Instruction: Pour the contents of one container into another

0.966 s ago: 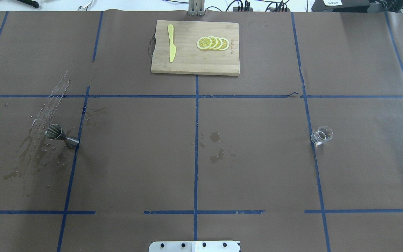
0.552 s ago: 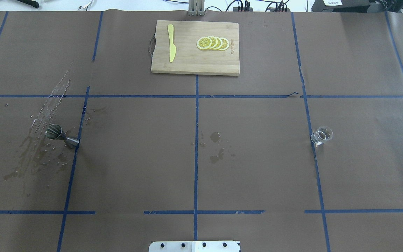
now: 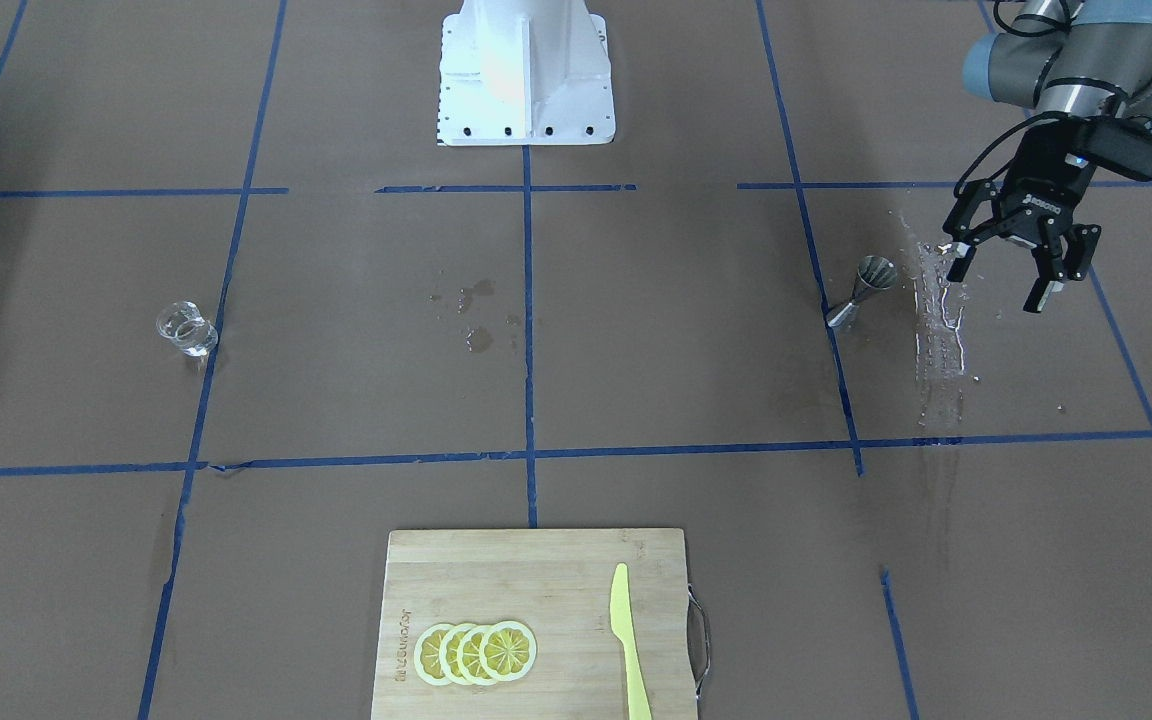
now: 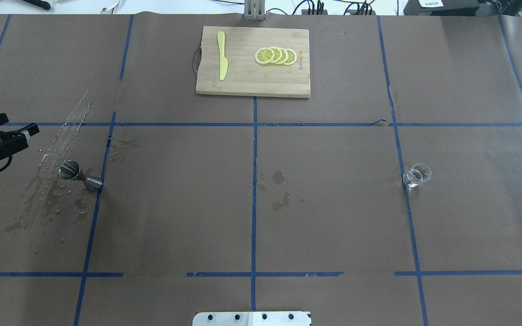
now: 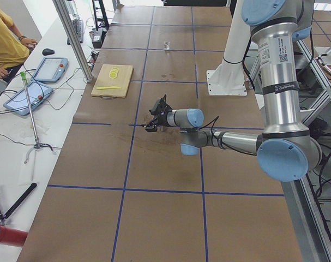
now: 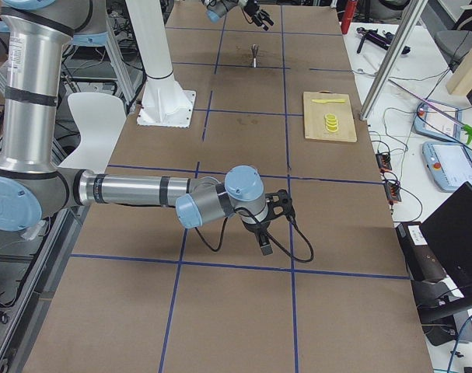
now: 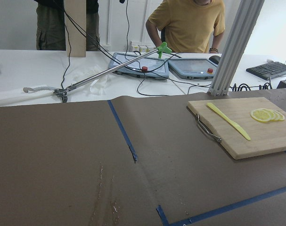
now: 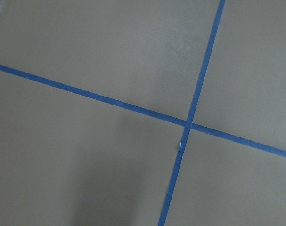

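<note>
The steel jigger stands on wet brown paper on the table's left side. The clear glass tumbler stands alone far off on the right side, on a blue tape line. My left gripper hangs open and holds nothing, above the table a little outward of and beyond the jigger, apart from it. My right gripper shows in the exterior right view, open and well above bare paper. Its wrist view shows just crossed tape lines.
A wooden cutting board with lemon slices and a yellow knife lies at the far middle edge. Wet streaks surround the jigger, and small spill marks dot the centre. Operators stand beyond the table's far edge.
My left gripper has come into the overhead view from the left edge and moved inward toward the jigger. The jigger and the glass have stayed put.
</note>
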You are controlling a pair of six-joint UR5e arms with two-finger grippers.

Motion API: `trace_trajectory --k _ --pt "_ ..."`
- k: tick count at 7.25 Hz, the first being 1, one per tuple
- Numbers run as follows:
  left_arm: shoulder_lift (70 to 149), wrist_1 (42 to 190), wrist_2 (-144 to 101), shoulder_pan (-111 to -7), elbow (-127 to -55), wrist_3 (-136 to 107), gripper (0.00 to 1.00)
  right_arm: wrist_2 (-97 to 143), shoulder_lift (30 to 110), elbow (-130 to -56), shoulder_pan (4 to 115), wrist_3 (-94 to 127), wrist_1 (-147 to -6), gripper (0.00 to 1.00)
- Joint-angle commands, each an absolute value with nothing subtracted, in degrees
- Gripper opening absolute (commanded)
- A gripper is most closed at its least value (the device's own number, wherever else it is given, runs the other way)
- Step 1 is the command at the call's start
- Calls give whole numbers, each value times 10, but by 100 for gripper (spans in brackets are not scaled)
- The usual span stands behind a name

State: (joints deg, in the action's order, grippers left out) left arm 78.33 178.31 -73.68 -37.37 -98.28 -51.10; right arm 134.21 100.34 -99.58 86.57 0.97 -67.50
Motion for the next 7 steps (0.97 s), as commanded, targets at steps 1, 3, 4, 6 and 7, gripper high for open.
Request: trace_trajectory --k 1,3,4,6,7 --pt "787 1782 -560 -253 -989 -513 100 1342 1006 -996 866 10 -675 100" --pt "791 1778 -454 -177 -990 -512 100 1342 1007 -997 867 10 -675 100" --pt "794 1776 -427 -151 -989 -512 100 1342 1007 -997 867 10 -675 100" --pt "804 1775 -403 -134 -963 -512 100 1342 1007 -996 867 10 -675 100" --pt "823 1775 -403 -132 -941 -513 100 1342 1007 -996 867 10 -674 100"
